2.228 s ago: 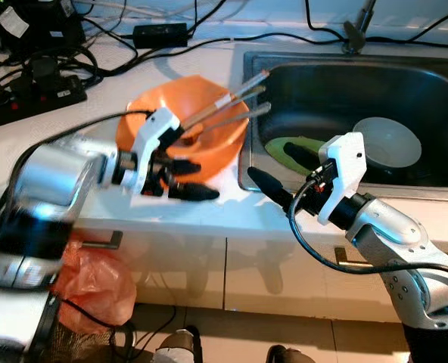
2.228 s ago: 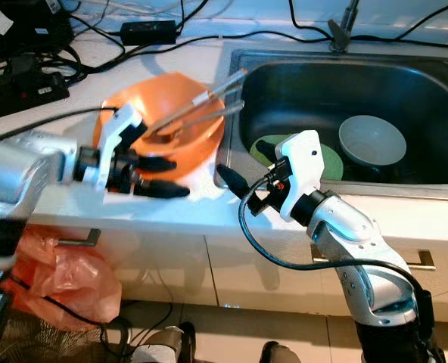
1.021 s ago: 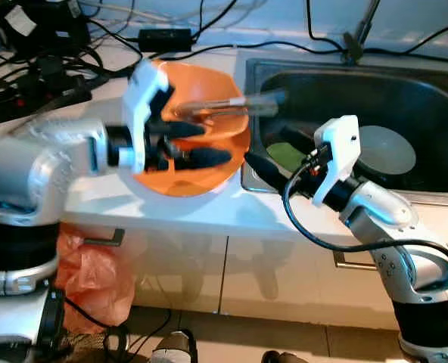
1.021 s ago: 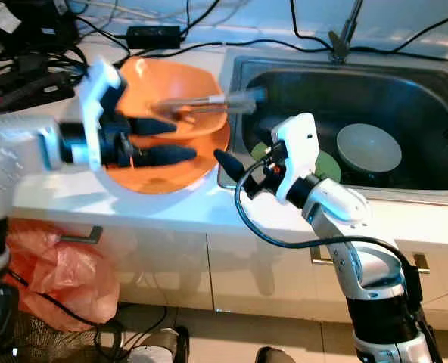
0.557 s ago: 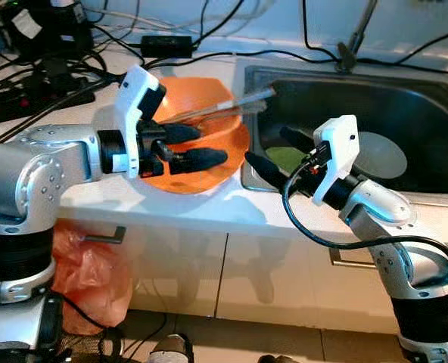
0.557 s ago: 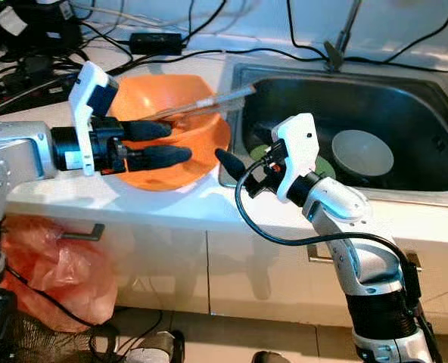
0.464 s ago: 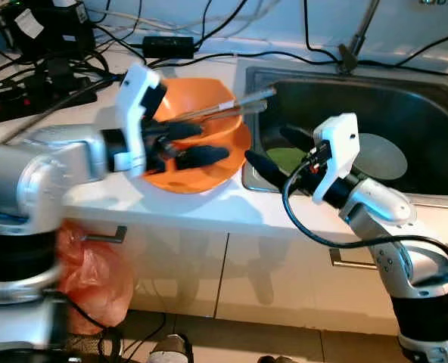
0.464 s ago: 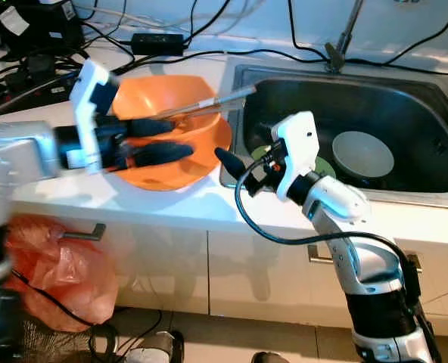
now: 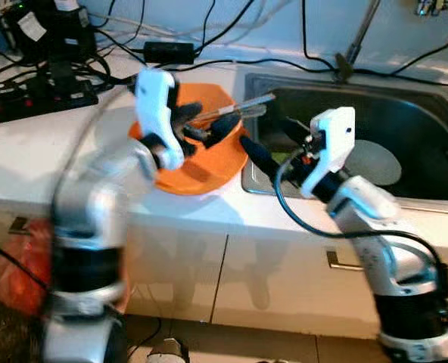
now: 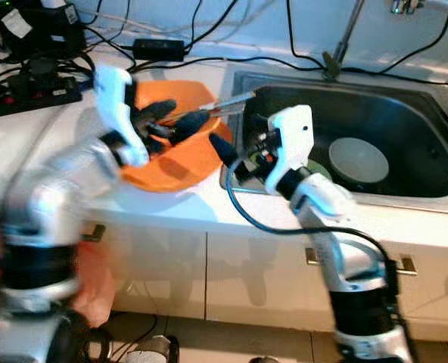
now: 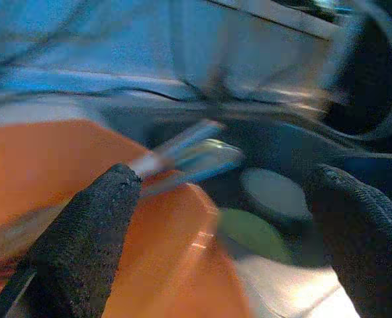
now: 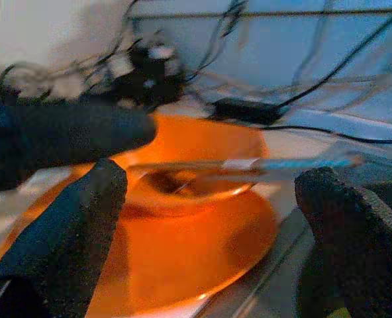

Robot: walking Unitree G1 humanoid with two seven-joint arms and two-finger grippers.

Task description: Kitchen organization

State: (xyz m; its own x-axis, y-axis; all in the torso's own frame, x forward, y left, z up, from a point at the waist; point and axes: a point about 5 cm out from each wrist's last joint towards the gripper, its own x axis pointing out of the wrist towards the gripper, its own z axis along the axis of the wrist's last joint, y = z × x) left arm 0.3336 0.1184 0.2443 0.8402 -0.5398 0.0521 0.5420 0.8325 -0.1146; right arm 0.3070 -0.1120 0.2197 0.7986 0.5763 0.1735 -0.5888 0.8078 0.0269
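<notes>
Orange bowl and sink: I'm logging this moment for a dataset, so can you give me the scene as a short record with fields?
setting: white countertop beside a steel sink
orange bowl: on the counter at the sink's edge, long utensils resting in it and jutting toward the sink
left gripper: over the bowl, jaws open
right gripper: at the sink's near-left corner, jaws open, holding nothing
in sink: white bowl, green item
behind: black cables
</notes>
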